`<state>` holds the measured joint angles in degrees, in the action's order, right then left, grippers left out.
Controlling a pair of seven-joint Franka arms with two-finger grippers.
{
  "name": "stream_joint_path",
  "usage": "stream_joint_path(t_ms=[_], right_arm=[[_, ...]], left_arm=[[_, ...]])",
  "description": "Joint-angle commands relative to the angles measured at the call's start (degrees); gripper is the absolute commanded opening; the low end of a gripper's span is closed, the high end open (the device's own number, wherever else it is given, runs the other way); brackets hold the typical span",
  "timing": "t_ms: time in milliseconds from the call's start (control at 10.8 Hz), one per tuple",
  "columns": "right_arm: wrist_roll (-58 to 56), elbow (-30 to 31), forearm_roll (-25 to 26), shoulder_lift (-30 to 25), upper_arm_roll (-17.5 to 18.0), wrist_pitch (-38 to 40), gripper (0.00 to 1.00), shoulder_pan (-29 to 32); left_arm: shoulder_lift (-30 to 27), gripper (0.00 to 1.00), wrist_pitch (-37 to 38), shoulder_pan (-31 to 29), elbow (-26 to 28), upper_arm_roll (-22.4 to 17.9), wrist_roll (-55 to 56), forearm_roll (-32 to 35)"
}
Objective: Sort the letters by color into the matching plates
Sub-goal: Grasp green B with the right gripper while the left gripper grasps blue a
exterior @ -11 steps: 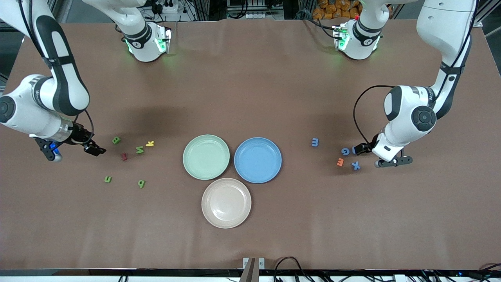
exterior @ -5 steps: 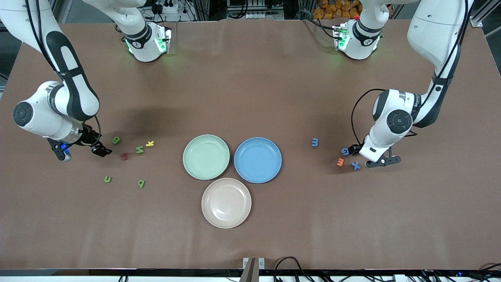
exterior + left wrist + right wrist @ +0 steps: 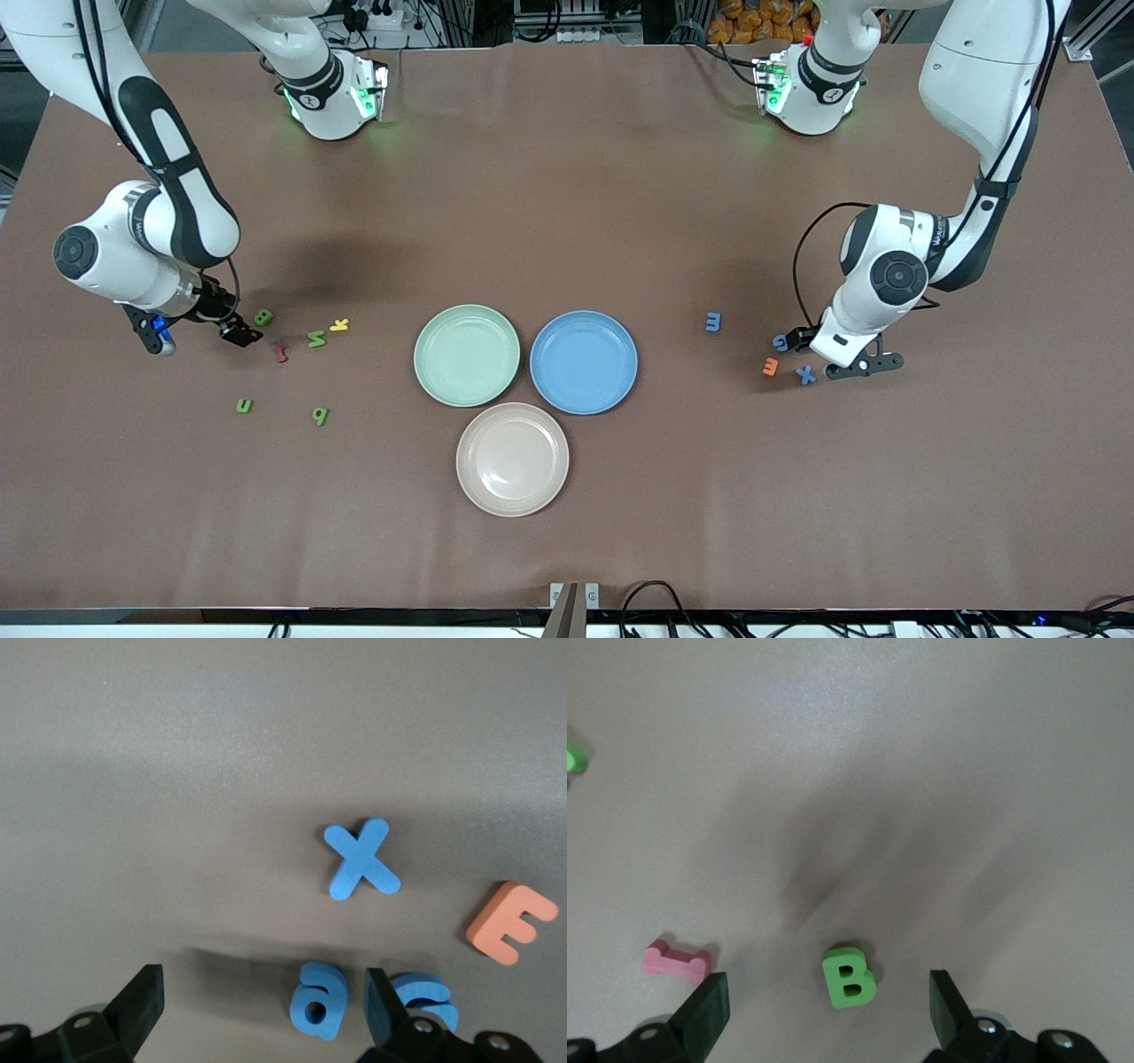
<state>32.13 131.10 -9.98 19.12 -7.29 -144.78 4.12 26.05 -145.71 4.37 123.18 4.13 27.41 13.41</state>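
Right gripper (image 3: 824,1014): jaws spread wide, empty, low over the table with the green B (image 3: 850,975) lying between its fingers, untouched. A pink letter (image 3: 679,960) sits just beside one finger.

Left gripper (image 3: 261,1010): also wide and empty, with the blue a (image 3: 319,999) between its fingers, a second blue letter (image 3: 427,994) against one finger, the blue X (image 3: 361,858) and the orange E (image 3: 511,921) just past the fingertips.

Outward: green plate (image 3: 467,355) and blue plate (image 3: 584,361) side by side mid-table, both bare, as is the beige plate (image 3: 512,458). Remaining green letters (image 3: 316,338) and one blue m (image 3: 713,322) lie loose between the grippers and the plates.

Progress: nothing sorted yet; all eleven letters are left, first picks about to start.

Change: over the last second both grippers have closed in on their letter clusters, the right toward the B, the left over the blue pair. Letters and plates have not moved.
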Motion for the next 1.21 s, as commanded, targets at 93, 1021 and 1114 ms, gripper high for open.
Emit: stream_joint_path(t_ms=[93,1021,1114], right_arm=[[-0.3,4.1,-0.7,-0.8,0.5,-4.4,1.00,0.6],[-0.5,6.6,-0.7,-0.5,0.5,-7.6,0.66,-0.6],[-0.5,6.6,-0.7,-0.4,0.5,-7.6,0.65,-0.9]], left_arm=[[1.2,1.00,-0.6,0.0,-0.2,0.0,2.5,1.9],[0.5,1.00,-0.4,1.2,2.1,0.4,5.6,2.0],[0.4,1.00,-0.4,0.7,2.1,0.6,5.4,2.0]])
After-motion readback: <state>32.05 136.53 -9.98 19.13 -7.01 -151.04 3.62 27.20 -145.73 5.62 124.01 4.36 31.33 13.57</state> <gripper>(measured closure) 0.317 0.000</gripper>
